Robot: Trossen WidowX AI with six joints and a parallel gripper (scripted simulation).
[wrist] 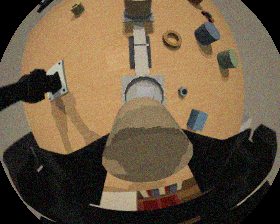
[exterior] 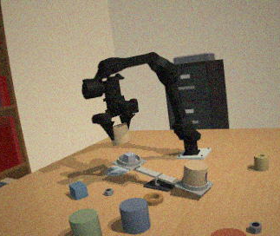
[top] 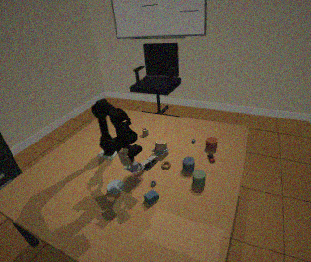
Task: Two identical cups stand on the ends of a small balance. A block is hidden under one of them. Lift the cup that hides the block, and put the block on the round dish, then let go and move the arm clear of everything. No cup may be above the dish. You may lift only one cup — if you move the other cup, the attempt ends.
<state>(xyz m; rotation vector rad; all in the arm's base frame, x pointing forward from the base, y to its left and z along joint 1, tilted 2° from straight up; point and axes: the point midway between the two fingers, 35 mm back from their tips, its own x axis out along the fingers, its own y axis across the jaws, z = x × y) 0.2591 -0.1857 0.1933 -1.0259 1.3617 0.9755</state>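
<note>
My gripper [top: 126, 158] [exterior: 120, 133] [wrist: 144, 133] is shut on a tan cup, which it holds slightly tilted in the air above one end of the balance [top: 150, 162] [exterior: 149, 172] [wrist: 140, 50]. A small greyish block [exterior: 129, 156] shows uncovered on that end's round holder; the held cup is clear of it. The other tan cup [top: 160, 146] [exterior: 195, 174] [wrist: 137, 9] stands upright on the far end. The pale blue round dish [top: 115, 187] [exterior: 117, 171] lies on the table just beyond the uncovered end. It shows no block on it, and in the wrist view I cannot make it out.
A blue block [top: 151, 197] [exterior: 78, 191] [wrist: 196, 120] and a nut [top: 153, 183] [exterior: 108, 192] [wrist: 183, 92] lie near the dish. A blue cylinder [top: 189, 164] [exterior: 135, 215], a green cylinder [top: 198, 179] [exterior: 85, 224] and a brown ring [top: 166, 165] [exterior: 153, 199] are beside the balance. A red cylinder [top: 211, 144] stands farther off.
</note>
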